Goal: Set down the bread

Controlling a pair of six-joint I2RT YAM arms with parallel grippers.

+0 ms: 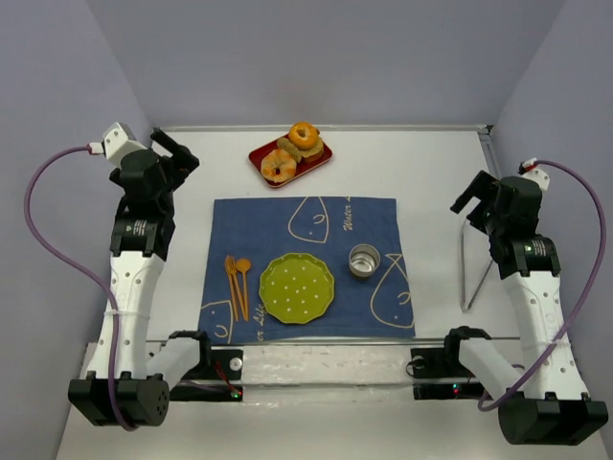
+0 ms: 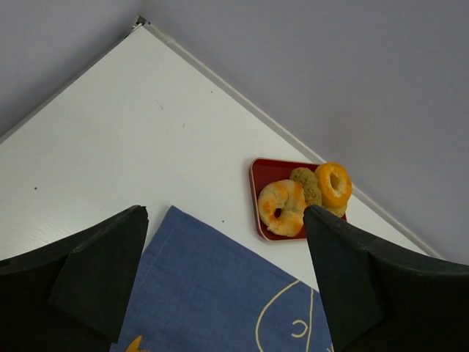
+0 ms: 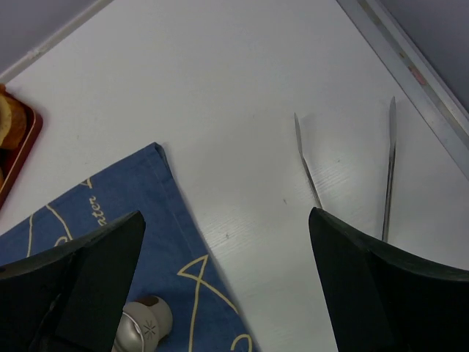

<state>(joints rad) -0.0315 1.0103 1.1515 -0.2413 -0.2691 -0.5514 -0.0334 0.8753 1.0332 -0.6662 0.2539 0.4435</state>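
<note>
The bread, a golden ring bun with cream patches, lies at the near end of a red tray at the back of the table, beside flat brown pieces and a brighter orange ring. It also shows in the left wrist view. The green plate sits bare on the blue cloth. My left gripper is open and empty, raised left of the tray. My right gripper is open and empty, raised at the table's right side.
A small metal cup stands on the cloth right of the plate. An orange fork and spoon lie left of the plate. Metal tongs lie on the table at the right, under my right arm.
</note>
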